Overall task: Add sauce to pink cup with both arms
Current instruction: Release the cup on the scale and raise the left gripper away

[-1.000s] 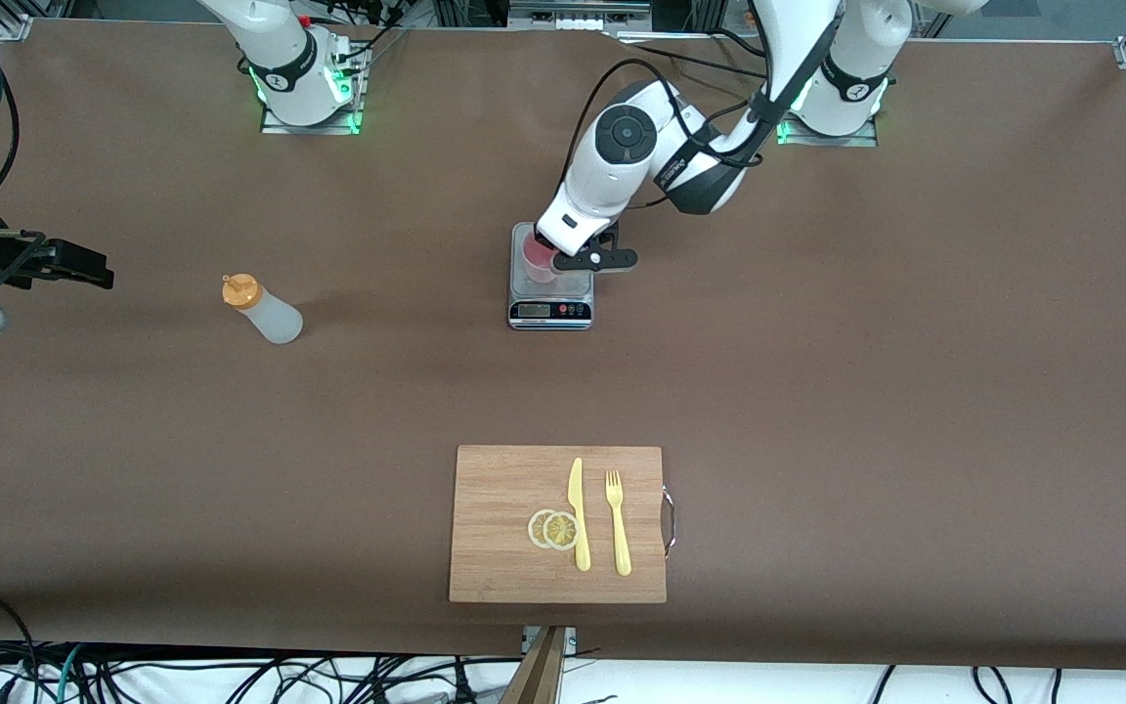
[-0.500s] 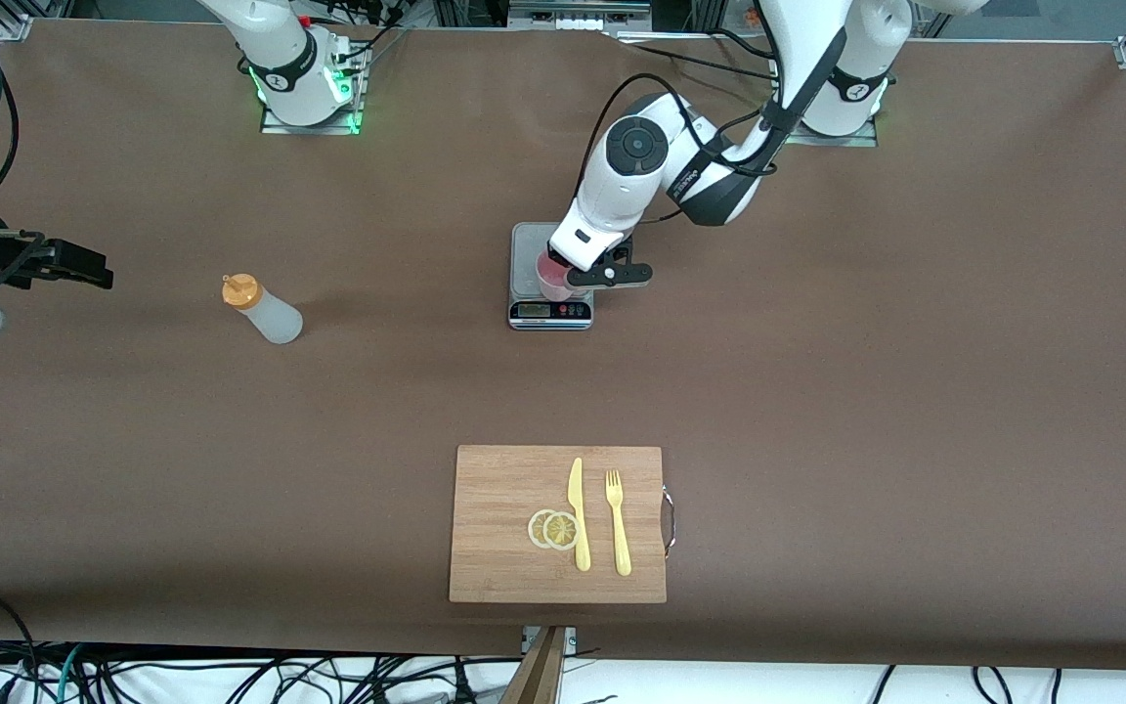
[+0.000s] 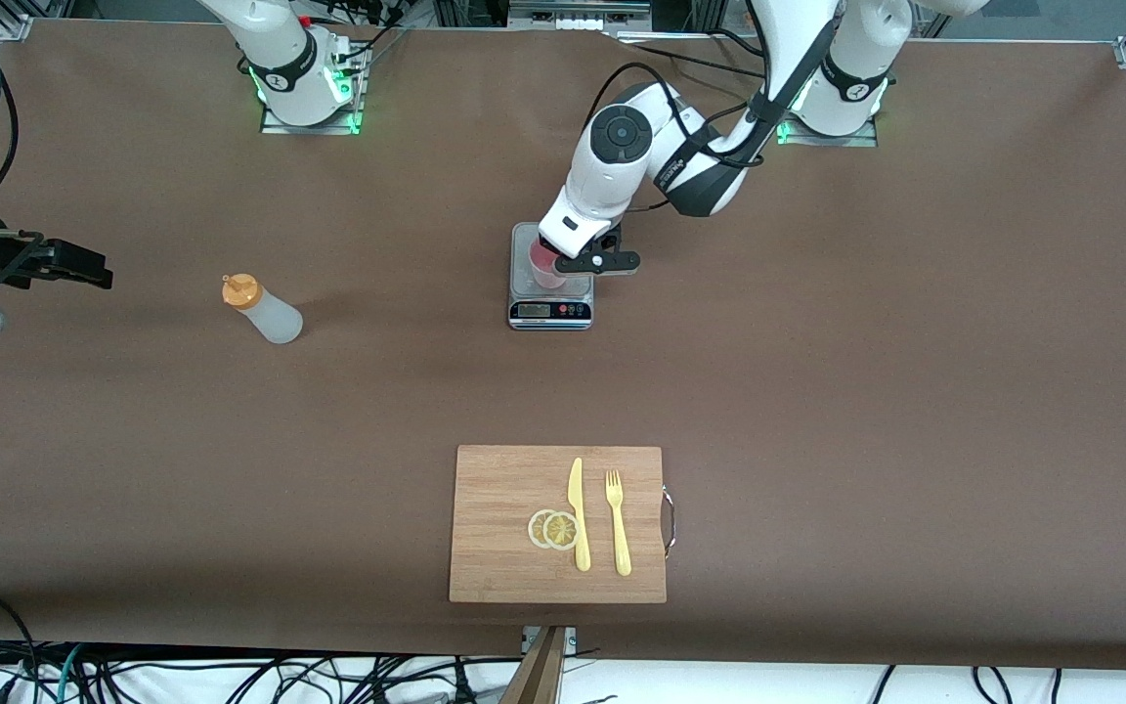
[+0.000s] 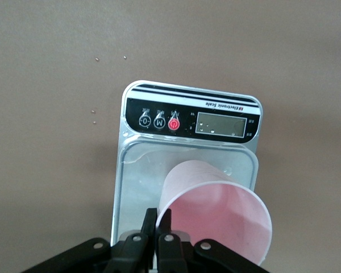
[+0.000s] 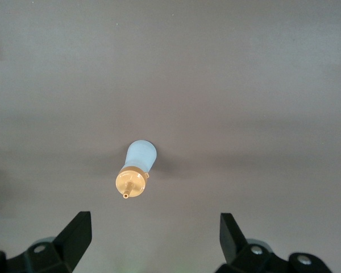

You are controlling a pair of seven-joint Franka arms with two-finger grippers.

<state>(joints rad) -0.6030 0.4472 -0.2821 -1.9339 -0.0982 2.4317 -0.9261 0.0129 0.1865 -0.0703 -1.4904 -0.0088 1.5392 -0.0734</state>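
The pink cup (image 3: 542,267) is over the steel plate of the scale (image 3: 550,311), tilted, with my left gripper (image 3: 564,261) shut on its rim. In the left wrist view one finger is inside the pink cup (image 4: 216,219) and one outside, at the left gripper (image 4: 158,216). I cannot tell if the cup touches the scale (image 4: 193,120). The sauce bottle (image 3: 266,311) stands upright toward the right arm's end of the table. My right gripper (image 3: 84,266) hangs open above the table's end, apart from it. Its wrist view shows the sauce bottle (image 5: 137,169) ahead of the right gripper (image 5: 153,230).
A wooden cutting board (image 3: 495,533) lies near the table's front edge, nearer the front camera than the scale. On it are two lemon slices (image 3: 553,529), a yellow knife (image 3: 578,513) and a yellow fork (image 3: 619,523).
The left gripper swung the cup toward the scale's display end, then back over the plate. The right arm and the sauce bottle have not moved.
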